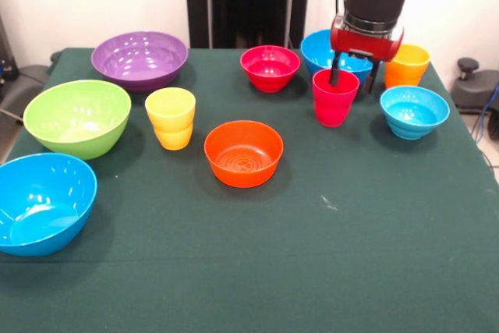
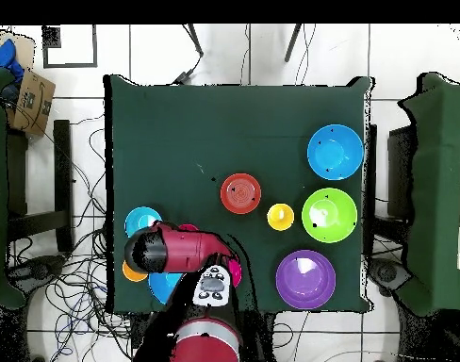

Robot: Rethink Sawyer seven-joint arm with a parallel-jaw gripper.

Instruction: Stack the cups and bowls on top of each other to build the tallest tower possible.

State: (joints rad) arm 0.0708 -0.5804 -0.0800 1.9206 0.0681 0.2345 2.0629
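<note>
Gripper (image 1: 352, 77) straddles the right rim of the red cup (image 1: 334, 97), one finger inside and one outside. Cup stands upright on the table (image 1: 327, 255), right of the orange bowl (image 1: 243, 153).

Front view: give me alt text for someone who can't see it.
The gripper straddles the rim of an upright red-pink cup on a green table. Around it stand separate, unstacked bowls, among them an orange bowl and a purple bowl, and a yellow cup.
</note>
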